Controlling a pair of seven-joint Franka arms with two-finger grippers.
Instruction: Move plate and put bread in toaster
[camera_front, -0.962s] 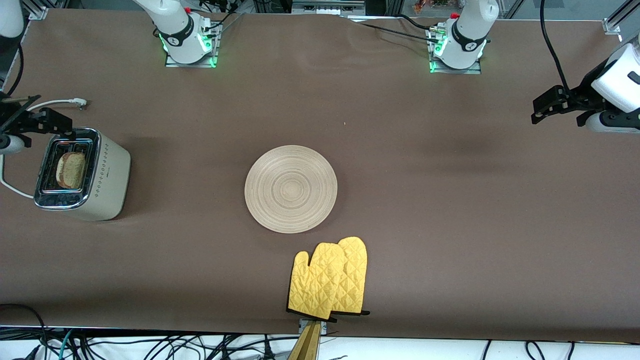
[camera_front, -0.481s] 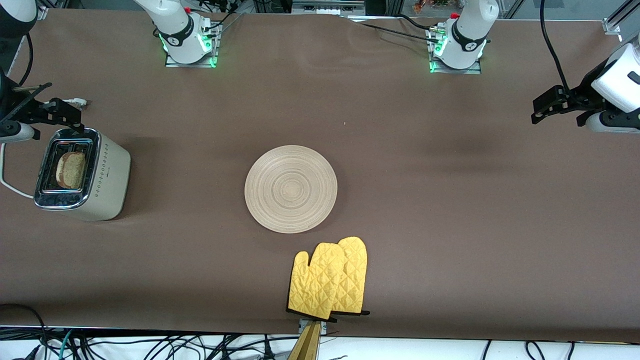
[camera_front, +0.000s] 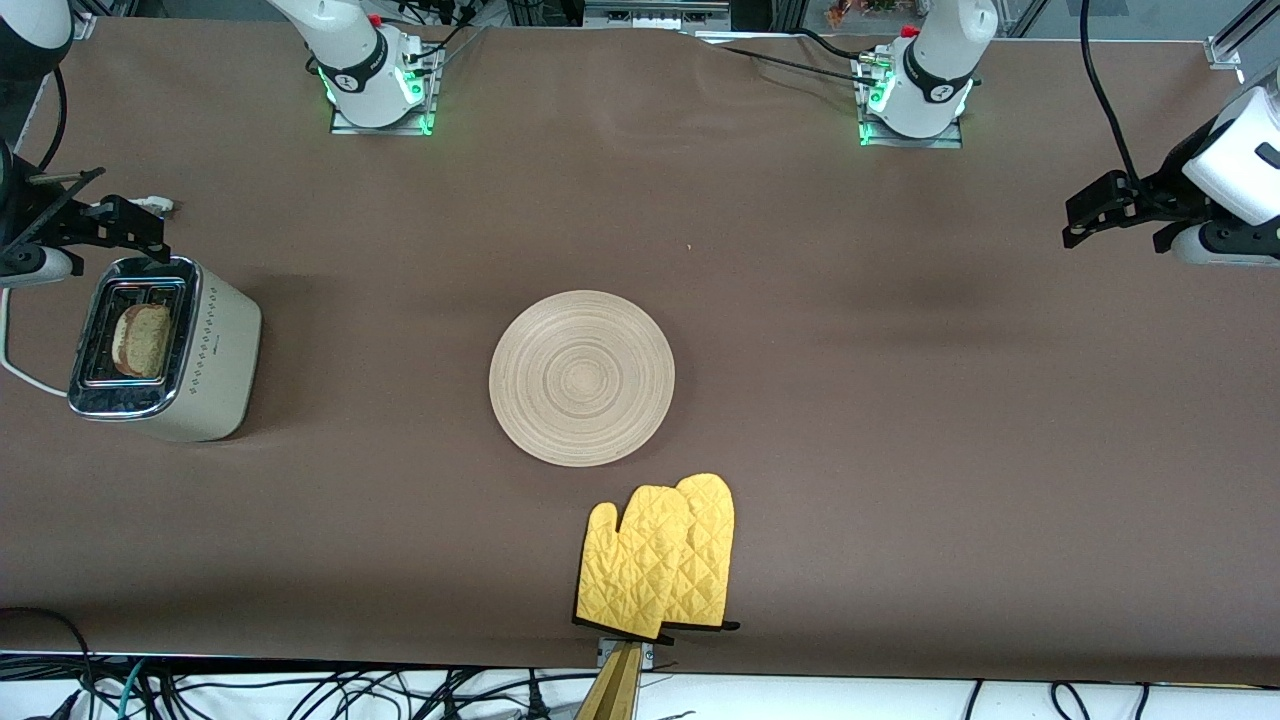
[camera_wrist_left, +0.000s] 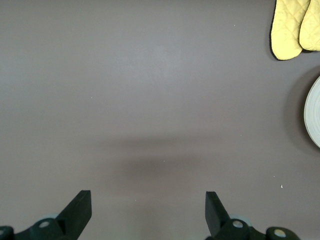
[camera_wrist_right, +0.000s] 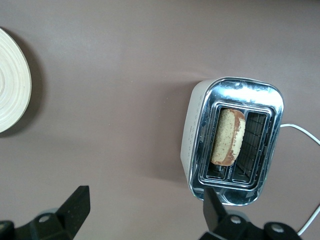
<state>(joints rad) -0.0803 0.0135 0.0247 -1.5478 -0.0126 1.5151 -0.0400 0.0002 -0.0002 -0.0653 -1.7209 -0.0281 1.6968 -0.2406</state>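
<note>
The pale wooden plate (camera_front: 582, 378) lies flat in the middle of the table, with nothing on it. The cream toaster (camera_front: 215, 360) stands at the right arm's end. The bread (camera_front: 140, 340) stands in one of its slots, its top edge showing, as the right wrist view confirms for the bread (camera_wrist_right: 227, 137) and toaster (camera_wrist_right: 192, 135). My right gripper (camera_front: 118, 208) hangs open and empty just off the toaster's end that faces the robot bases. My left gripper (camera_front: 1080, 215) waits open and empty over the left arm's end of the table, above bare cloth (camera_wrist_left: 148, 195).
A pair of yellow oven mitts (camera_front: 660, 560) lies near the table's front edge, nearer to the camera than the plate. The toaster's white cord (camera_front: 20, 375) loops over the table at the right arm's end. Brown cloth covers the table.
My right gripper has shifted only slightly, still open. The bread stays in the slot. The left arm has not moved.
</note>
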